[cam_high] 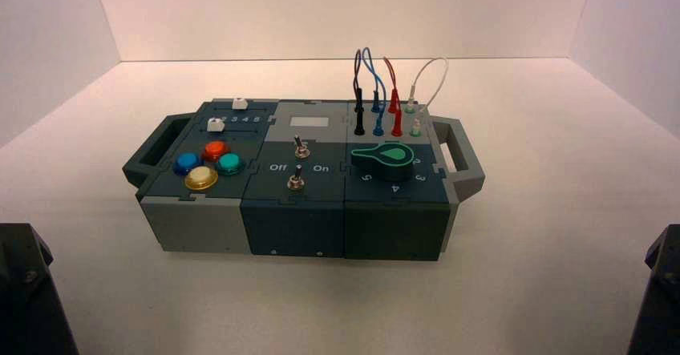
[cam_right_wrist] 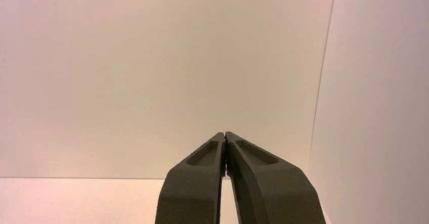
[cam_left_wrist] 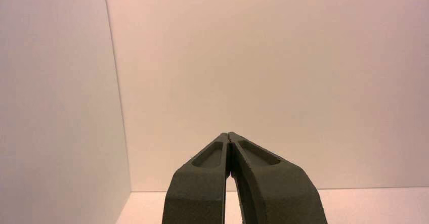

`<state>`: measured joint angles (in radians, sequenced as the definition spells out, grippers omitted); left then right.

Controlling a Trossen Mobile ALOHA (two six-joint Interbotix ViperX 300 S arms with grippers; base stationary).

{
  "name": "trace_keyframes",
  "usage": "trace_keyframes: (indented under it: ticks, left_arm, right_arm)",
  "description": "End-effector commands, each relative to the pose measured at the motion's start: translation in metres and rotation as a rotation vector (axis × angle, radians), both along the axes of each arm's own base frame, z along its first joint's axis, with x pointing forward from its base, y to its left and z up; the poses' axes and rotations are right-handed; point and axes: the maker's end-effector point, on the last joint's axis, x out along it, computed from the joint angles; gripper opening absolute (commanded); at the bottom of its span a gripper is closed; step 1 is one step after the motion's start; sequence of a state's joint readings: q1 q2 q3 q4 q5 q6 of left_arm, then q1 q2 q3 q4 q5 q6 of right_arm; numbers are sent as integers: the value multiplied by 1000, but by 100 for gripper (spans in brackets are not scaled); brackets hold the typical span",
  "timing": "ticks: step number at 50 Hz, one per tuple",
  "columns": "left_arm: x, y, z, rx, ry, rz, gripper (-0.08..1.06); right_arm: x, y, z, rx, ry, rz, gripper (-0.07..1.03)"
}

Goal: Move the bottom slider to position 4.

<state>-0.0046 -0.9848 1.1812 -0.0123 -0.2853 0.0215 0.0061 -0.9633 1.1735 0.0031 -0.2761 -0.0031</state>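
1. The left gripper [cam_left_wrist: 228, 133] is parked at the near left, well apart from the box [cam_high: 293, 231], fingers pressed together.
2. The right gripper [cam_right_wrist: 225, 133] is parked at the near right, also well apart, fingers pressed together.
3. The bottom slider [cam_high: 216, 125], white, sits on the box's left section, nearer the arms than the other white slider [cam_high: 240, 104], and just beyond the red button [cam_high: 215, 151].
4. The box rests on the bench [cam_high: 265, 307].
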Motion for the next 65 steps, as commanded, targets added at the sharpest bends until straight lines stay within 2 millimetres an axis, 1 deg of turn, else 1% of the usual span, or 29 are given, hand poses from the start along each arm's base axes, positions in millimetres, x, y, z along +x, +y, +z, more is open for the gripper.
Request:
trace_keyframes:
  ticks: [1, 10, 17, 24, 30, 35, 36, 37, 41, 42, 45, 52, 56, 62, 65]
  left_arm:
    - [2, 1, 6, 3, -12, 4, -3]
    - [2, 1, 6, 3, -9, 4, -3]
    - [3, 0, 3, 2, 8, 2, -3]
    - [11, 0, -7, 3, 89, 1, -3]
    - [18, -4, -19, 5, 193, -16, -3]
    - [23, -11, -29, 7, 285, -40, -3]
    - [24, -14, -33, 12, 322, -53, -3]
    - [25, -15, -35, 11, 336, -56, -3]
    - [28, -23, -48, 18, 437, -83, -3]
    - [29, -26, -52, 20, 468, -92, -3]
    - [29, -33, -61, 29, 536, -115, -3]
    - [27, -46, -78, 53, 677, -159, -3]
    - [25, -51, -87, 65, 741, -176, -3]
    - [19, -57, -101, 83, 864, -198, -3]
    - [17, -58, -109, 88, 935, -200, -3]
  right_arm:
    - [3, 0, 8, 2, -14, 1, -2]
    - [3, 0, 6, 0, -6, 1, -2]
    - [5, 1, 1, 1, 18, 2, -2]
    - [11, 7, -9, 5, 86, 24, -2]
    - [18, 19, -18, -2, 160, 69, -2]
    - [20, 36, -25, -7, 210, 128, -2]
    - [20, 44, -28, -10, 227, 155, -2]
    - [21, 46, -28, -11, 232, 163, -2]
    - [19, 68, -37, -22, 284, 237, -2]
    - [18, 77, -41, -26, 302, 267, -2]
    - [16, 94, -46, -31, 335, 326, -2]
    - [9, 132, -59, -68, 434, 446, -2]
    - [6, 146, -65, -90, 492, 489, -2]
    - [0, 169, -81, -138, 609, 554, -2]
    - [-1, 180, -83, -157, 636, 582, -2]
